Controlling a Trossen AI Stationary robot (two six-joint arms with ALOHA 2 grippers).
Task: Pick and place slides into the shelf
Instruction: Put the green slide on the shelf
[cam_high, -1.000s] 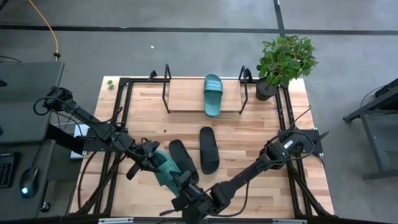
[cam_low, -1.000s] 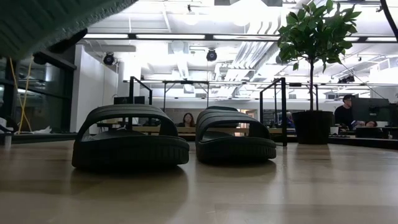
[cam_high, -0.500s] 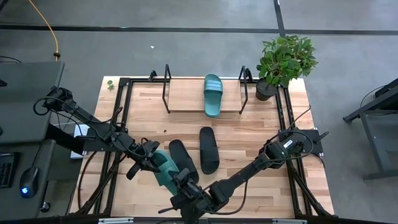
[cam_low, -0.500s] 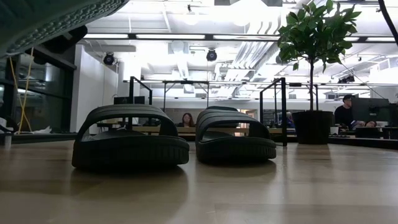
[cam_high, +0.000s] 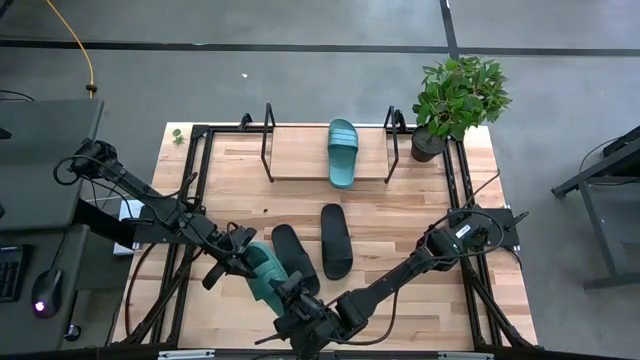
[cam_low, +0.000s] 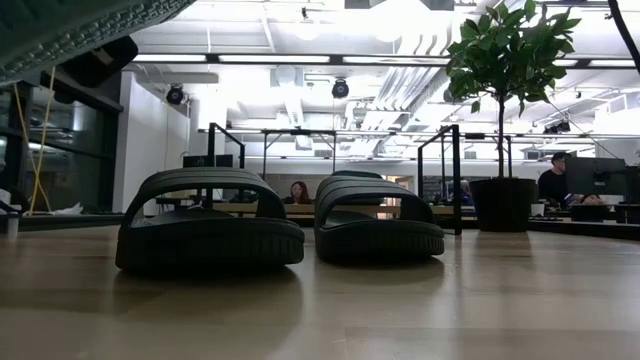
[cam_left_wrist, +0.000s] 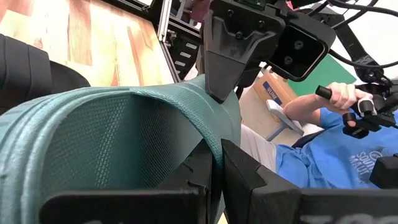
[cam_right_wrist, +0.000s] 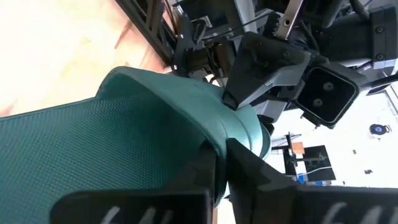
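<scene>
Right gripper (cam_high: 290, 298) has closed since a second ago onto the near end of the teal slide (cam_high: 266, 274), left gripper (cam_high: 236, 258) clamped on its far-left end, axis diagonal, shelf (cam_high: 300, 155) far behind.

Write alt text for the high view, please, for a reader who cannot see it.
Both grippers, left gripper and right gripper, are shut on one teal slide near the table's front edge. Two black slides lie beside it; another teal slide rests on the shelf.
</scene>
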